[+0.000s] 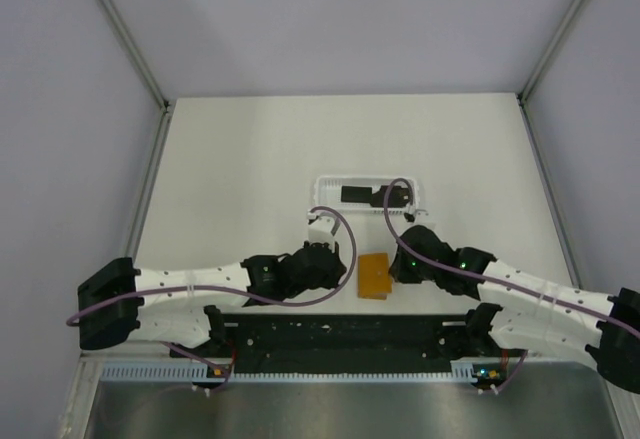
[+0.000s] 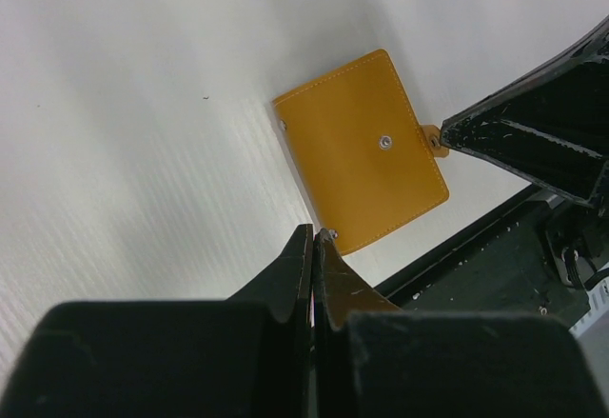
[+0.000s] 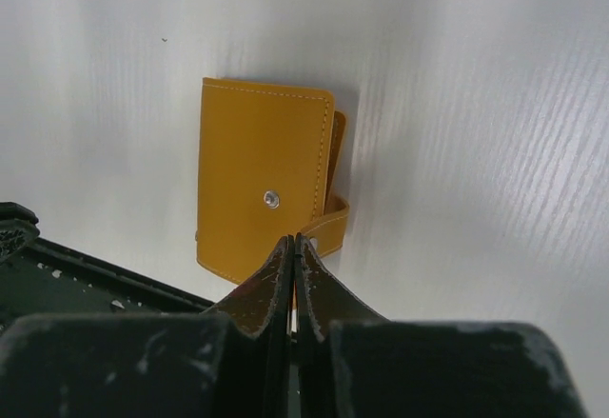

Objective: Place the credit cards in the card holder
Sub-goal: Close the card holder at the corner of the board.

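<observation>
The orange card holder (image 1: 374,276) lies folded shut on the table between my two grippers, its snap stud facing up (image 2: 366,147) (image 3: 262,189). My left gripper (image 2: 314,237) (image 1: 346,277) is shut, its tips at the holder's near corner with nothing between them. Opposite it, my right gripper (image 3: 293,240) (image 1: 394,273) is also shut, and its tips meet the holder's small tab (image 2: 433,139); I see nothing pinched between the pads. Dark credit cards (image 1: 355,195) rest in a white tray farther back.
The white slotted tray (image 1: 325,191) stands behind the holder at mid-table. A black rail (image 1: 340,339) runs along the near edge between the arm bases. Purple cables (image 1: 345,224) loop above both wrists. Pale walls enclose the table left, right and back.
</observation>
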Tool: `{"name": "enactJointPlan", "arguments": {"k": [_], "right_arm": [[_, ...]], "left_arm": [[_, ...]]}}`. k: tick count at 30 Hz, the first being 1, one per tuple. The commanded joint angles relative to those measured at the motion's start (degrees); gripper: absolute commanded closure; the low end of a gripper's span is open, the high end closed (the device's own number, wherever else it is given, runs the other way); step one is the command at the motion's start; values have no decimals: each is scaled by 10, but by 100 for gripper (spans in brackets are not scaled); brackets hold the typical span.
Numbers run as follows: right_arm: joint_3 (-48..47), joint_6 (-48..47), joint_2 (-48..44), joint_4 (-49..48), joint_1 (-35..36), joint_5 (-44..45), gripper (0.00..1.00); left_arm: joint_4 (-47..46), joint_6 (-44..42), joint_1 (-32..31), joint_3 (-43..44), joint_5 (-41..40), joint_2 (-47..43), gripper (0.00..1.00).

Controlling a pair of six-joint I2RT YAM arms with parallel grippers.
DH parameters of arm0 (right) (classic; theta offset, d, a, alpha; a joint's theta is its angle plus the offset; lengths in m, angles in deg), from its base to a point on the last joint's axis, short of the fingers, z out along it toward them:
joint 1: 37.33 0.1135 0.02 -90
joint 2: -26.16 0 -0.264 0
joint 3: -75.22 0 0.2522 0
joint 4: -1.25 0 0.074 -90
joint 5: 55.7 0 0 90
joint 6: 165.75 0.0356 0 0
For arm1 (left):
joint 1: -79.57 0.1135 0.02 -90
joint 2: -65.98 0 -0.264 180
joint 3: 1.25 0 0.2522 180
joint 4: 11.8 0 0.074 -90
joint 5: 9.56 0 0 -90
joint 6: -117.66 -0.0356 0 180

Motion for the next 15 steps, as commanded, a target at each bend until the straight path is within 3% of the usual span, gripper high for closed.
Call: {"name": "enactJointPlan", "arguments": {"k": [1, 15], "right_arm": [[-26, -11, 12, -46, -5, -25, 100], [-9, 4, 68, -124, -6, -34, 100]], "left_arm": [[-33, -5, 4, -2, 8, 4, 100], [-53, -26, 13, 16, 34, 50, 100]]}}
